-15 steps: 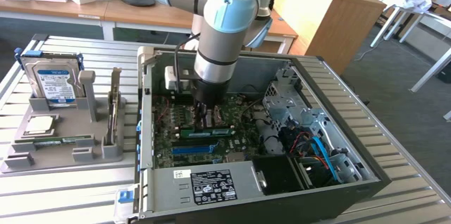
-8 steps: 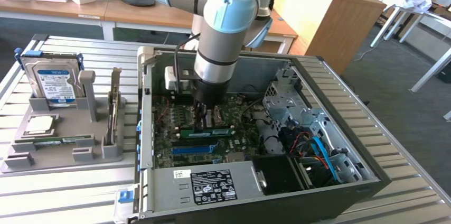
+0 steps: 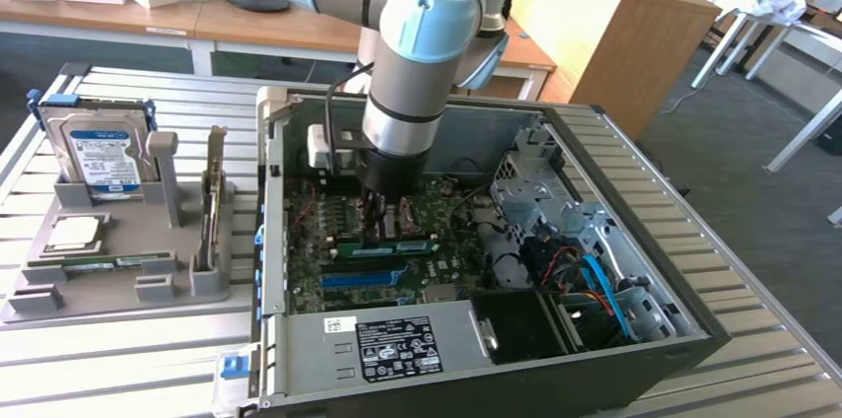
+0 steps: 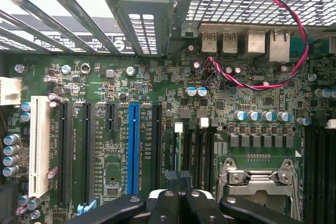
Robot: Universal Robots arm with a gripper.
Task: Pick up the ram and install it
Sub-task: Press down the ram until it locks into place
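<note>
Fingers closed over motherboard — blue slot beside.

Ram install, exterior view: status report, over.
End effector shut, down inside the computer case. Ram lying across the motherboard at its fingertips; seated or not, cannot tell. Nothing in the way.

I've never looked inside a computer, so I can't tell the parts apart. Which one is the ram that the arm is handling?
Find the open computer case on the slatted table and look at the green motherboard on its floor. Straight below the arm's gripper, whose jaws are shut, a thin green strip lies across the board: the ram. Unlike the bright blue slot beside it, it carries a pale label.
</note>
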